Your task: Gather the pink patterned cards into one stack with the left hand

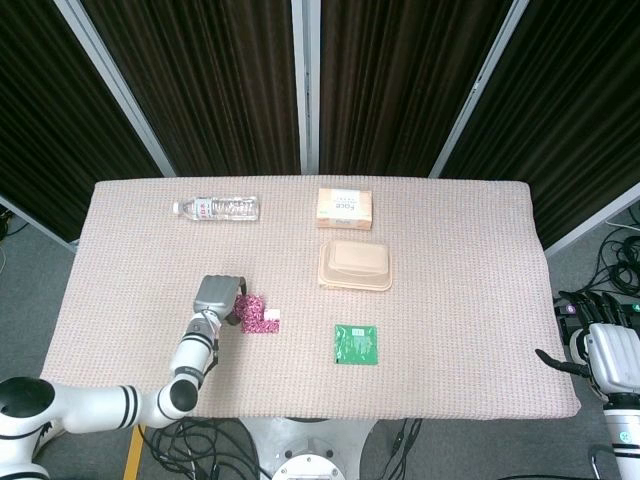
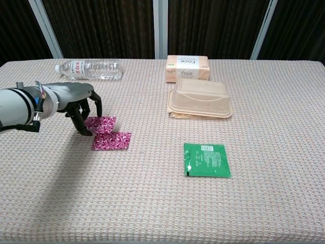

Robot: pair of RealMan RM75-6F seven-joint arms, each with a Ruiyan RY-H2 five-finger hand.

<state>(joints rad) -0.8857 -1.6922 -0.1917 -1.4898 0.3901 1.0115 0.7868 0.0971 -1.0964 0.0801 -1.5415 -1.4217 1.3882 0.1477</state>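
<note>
Two pink patterned cards are on the table. My left hand [image 1: 222, 297] [image 2: 81, 104] pinches one pink card [image 1: 251, 306] [image 2: 101, 123] by its left edge, holding it low over the cloth. That card's near edge overlaps or touches the far edge of the second pink card [image 1: 266, 323] [image 2: 112, 141], which lies flat just in front and to the right. My right hand [image 1: 600, 345] hangs off the table's right edge with its fingers apart and nothing in them; the chest view does not show it.
A water bottle [image 1: 217, 208] [image 2: 89, 69] lies at the back left. A tissue box [image 1: 344, 208] [image 2: 188, 68] and a beige takeaway container [image 1: 355, 265] [image 2: 200, 99] sit in the middle. A green packet [image 1: 356, 343] [image 2: 206, 159] lies right of the cards.
</note>
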